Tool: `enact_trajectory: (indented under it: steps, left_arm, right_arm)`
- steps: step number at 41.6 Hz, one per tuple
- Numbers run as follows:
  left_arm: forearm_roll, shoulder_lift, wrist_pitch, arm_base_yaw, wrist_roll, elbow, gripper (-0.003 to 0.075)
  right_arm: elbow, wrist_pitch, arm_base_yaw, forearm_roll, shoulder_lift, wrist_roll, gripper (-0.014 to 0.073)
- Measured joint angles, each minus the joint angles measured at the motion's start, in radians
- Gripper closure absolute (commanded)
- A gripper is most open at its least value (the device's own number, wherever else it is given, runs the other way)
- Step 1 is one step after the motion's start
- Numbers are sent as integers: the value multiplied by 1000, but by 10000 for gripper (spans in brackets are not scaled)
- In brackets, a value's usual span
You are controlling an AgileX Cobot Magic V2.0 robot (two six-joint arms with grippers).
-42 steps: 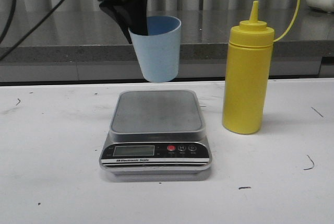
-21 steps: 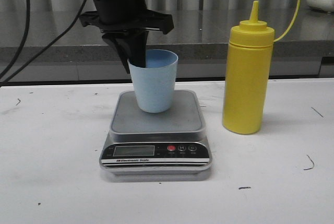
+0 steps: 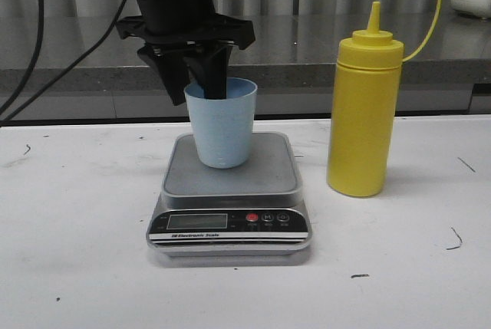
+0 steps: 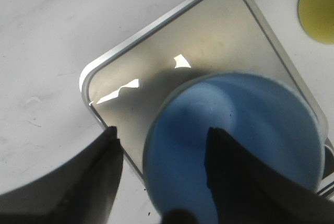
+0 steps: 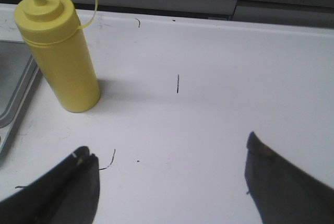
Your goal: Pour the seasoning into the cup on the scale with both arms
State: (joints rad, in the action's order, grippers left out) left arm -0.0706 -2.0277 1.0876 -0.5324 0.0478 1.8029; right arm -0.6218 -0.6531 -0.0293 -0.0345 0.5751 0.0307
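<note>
Nearest the camera in the front view, the scale point(image 3: 229, 195) lies flat on the white counter point(image 3: 77, 268), its display, red button and dark buttons along the near edge above a black strip. On the platform behind that strip the light blue cup point(image 3: 222, 123) stands upright, toward the platform's far side. The left pincer point(image 3: 201, 87) comes down from above with one black finger inside the cup's mouth and the other outside its wall; in the left wrist view the left pincer point(image 4: 162, 179) straddles the rim with a gap between the outer finger point(image 4: 99, 177) and the cup point(image 4: 235, 140), so the fingers are spread and not pinching it. To the right of the scale, close by but apart from it, the yellow seasoning point(image 3: 363, 103) bottle stands upright on the counter, nozzle up, its thin cap strap arching off to the right. The right wrist view shows the right pincer point(image 5: 172, 174) with its fingers wide apart over bare counter, holding nothing, the seasoning point(image 5: 60, 46) well ahead of it. Farthest back runs a grey ledge point(image 3: 322, 53).
</note>
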Motion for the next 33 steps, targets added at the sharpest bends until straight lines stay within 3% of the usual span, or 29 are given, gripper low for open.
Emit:
enact_trajectory:
  steps: [17,33]
  left_arm:
    - [13,302,34,0,-11,-45,331]
    - [133,749,-7,0,-125,-366,331]
  right_arm:
    - [0,0,0,0,0,0,4]
    - [0,0,0,0,0,0,4]
